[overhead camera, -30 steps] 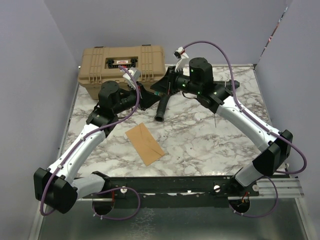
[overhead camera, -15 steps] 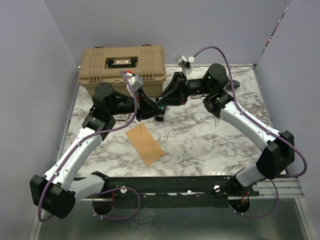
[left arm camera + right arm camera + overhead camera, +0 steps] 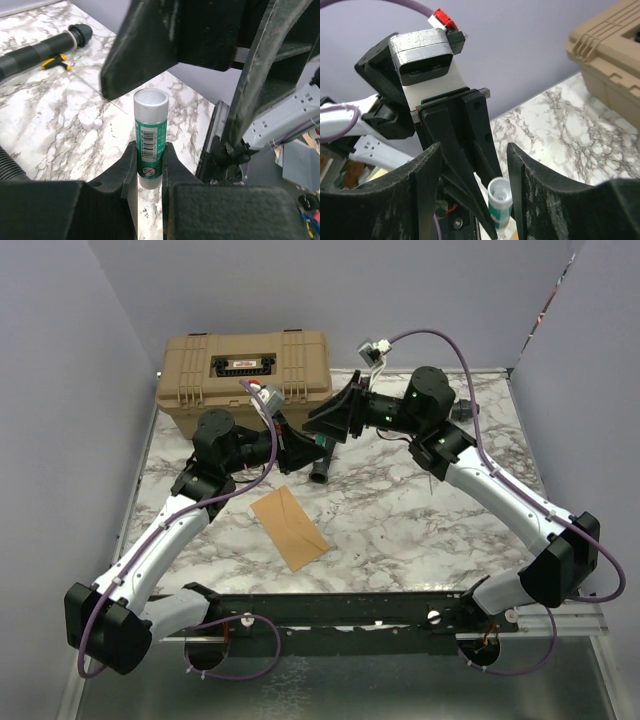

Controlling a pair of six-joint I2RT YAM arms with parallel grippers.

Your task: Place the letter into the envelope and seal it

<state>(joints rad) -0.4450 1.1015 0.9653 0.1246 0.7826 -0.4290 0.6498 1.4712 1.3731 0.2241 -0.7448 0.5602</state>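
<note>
My left gripper [image 3: 150, 150] is shut on a green glue stick [image 3: 151, 130] with a white top and holds it above the table; the gripper also shows in the top view [image 3: 298, 443]. My right gripper [image 3: 474, 150] faces it, open, with its jaws either side of the stick's top end [image 3: 499, 202] and apart from it. In the top view the right gripper [image 3: 335, 420] meets the left one in front of the toolbox. The orange-tan envelope [image 3: 289, 528] lies flat on the marble table, below and in front of both grippers. The letter is not visible.
A tan toolbox [image 3: 245, 370] stands closed at the back left. A black ribbed tube [image 3: 319, 471] lies just under the grippers. Another black tube [image 3: 35, 50] and a yellow-handled tool [image 3: 56, 62] lie on the marble table [image 3: 400, 510].
The right gripper has turned and opened next to the left gripper, its open jaws now around the glue stick's top. The left gripper shifted slightly right. The envelope has not moved.
</note>
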